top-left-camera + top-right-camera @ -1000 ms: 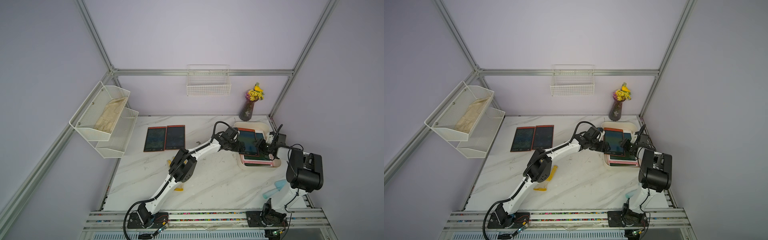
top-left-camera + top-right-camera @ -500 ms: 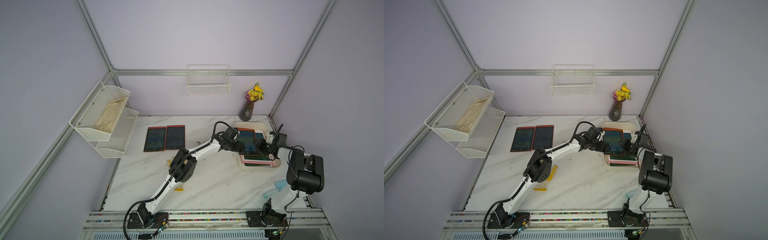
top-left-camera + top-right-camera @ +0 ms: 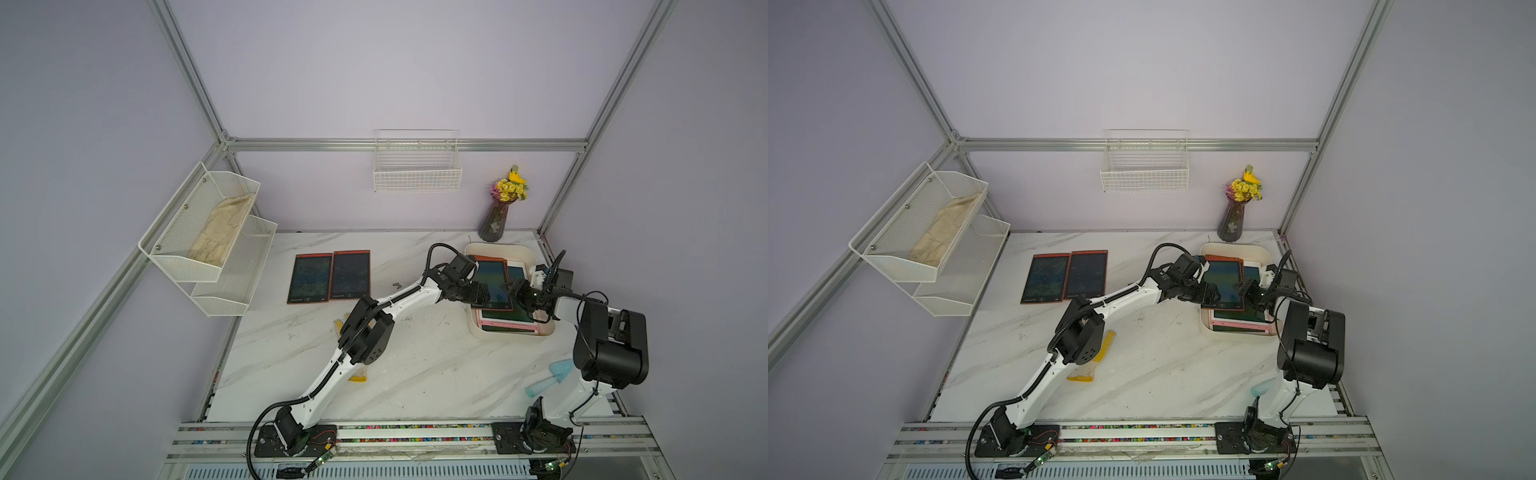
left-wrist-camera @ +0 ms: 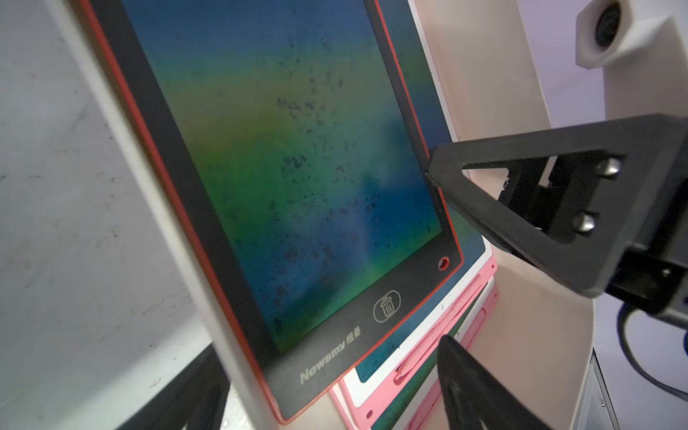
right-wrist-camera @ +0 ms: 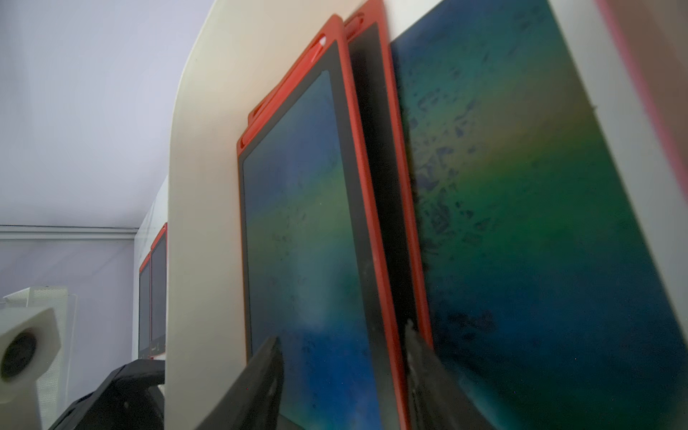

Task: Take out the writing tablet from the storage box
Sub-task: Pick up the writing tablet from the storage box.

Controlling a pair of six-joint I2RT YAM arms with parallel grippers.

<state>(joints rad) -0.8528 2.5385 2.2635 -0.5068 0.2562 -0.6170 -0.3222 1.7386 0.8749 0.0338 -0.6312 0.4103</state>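
Tablet [image 4: 298, 167], red-framed, tops stack [image 3: 511, 326] in box [image 3: 515, 334], one edge at rim. Right tool [image 5: 340, 335] jaws apart, straddling its other edge; left tool [image 3: 480, 294] wide apart nearby.

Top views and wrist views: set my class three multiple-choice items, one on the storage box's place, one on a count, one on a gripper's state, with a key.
1. The shallow cream-white plastic storage box sits: A) beside the dark glass flower vase; B) on top of it; C) far from it.
2. Red-framed writing tablets on the white marble tabletop, outside the box: A) one; B) two; C) four.
3. The left gripper is: A) open; B) shut; C) out of view.
Key: 1A, the vase stands close behind it; 2B, a pair lies side by side; 3A, its fingers stand wide apart.
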